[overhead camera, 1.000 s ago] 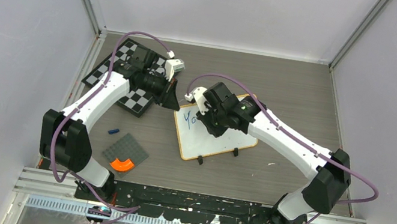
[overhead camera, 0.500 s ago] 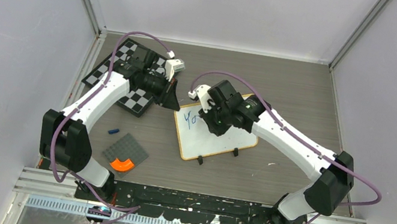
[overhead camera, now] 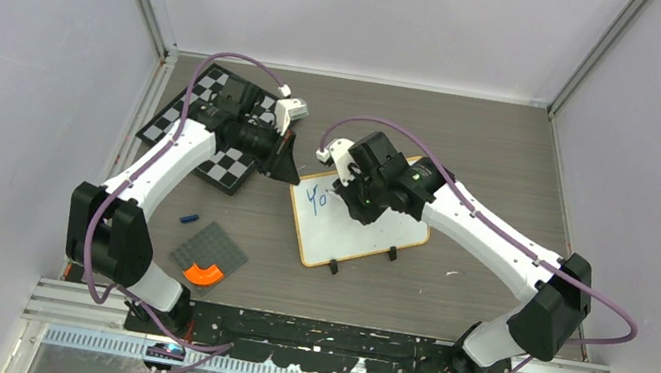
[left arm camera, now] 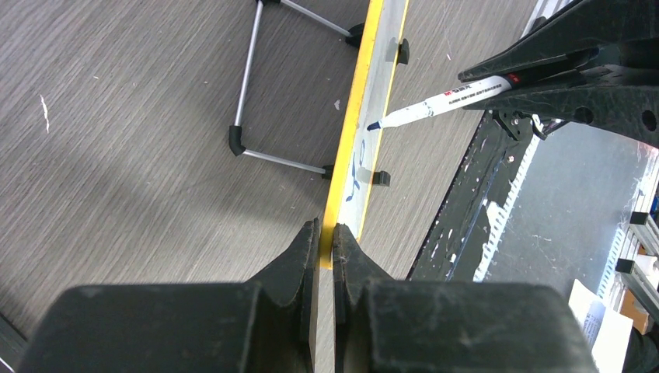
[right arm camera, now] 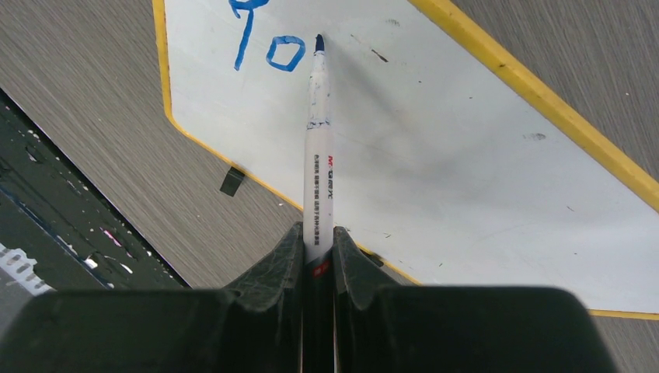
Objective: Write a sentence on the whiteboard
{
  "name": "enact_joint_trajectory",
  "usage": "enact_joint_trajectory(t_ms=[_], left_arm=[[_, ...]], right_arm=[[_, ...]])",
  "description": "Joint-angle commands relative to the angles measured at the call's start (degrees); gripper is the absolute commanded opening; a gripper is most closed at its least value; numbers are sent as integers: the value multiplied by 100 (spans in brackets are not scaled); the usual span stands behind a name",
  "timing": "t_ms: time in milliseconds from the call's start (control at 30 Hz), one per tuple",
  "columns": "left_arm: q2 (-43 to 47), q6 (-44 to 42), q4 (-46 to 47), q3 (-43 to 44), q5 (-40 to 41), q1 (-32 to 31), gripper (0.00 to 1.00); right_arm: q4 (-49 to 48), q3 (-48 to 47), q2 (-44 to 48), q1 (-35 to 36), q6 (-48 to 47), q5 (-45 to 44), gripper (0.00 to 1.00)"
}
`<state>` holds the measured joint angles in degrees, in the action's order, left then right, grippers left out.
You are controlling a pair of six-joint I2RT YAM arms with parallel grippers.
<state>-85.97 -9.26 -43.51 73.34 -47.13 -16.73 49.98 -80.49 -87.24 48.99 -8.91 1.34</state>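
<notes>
- Whiteboard [overhead camera: 354,231] lies in the middle of the top view on the grey wood-grain surface [overhead camera: 496,143], just right of the chessboard [overhead camera: 201,119]. Its two black clip feet are on its lower edge.
- Left pincer [left arm camera: 326,231] is clamped tight on the board's yellow frame at a corner, at the bottom centre of the left wrist view, and has nothing else in it.
- Right pincer [right arm camera: 317,237] is closed around the back end of a white marker [right arm camera: 319,148]. The blue tip is at the board just right of a blue "Yo" at the top of the right wrist view. I can't say for sure whether it touches.
- To my eye the board is thin, light and stiff, with a slick face, so it would likely skate or tip under pen pressure if nobody pinned it.
- The frame edge looks like the right place to hold it, clear of the writing area. A thin wire stand [left arm camera: 256,93] shows behind the board, and I can't tell whether the board lies flat or leans on it.
- The marker is slim, hard and smooth. Gripped so far from its tip, I'd guess it could swivel if pressed hard.
</notes>
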Motion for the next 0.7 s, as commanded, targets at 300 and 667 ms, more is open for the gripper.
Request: enact_joint_trajectory(t_ms=[300, 667], left_arm=[[20, 1, 62, -22, 64, -14, 0], [46, 7, 65, -39, 64, -13, 0]], right_arm=[[64, 136, 32, -74, 59, 76, 0], [120, 357, 111, 2, 47, 123, 0]])
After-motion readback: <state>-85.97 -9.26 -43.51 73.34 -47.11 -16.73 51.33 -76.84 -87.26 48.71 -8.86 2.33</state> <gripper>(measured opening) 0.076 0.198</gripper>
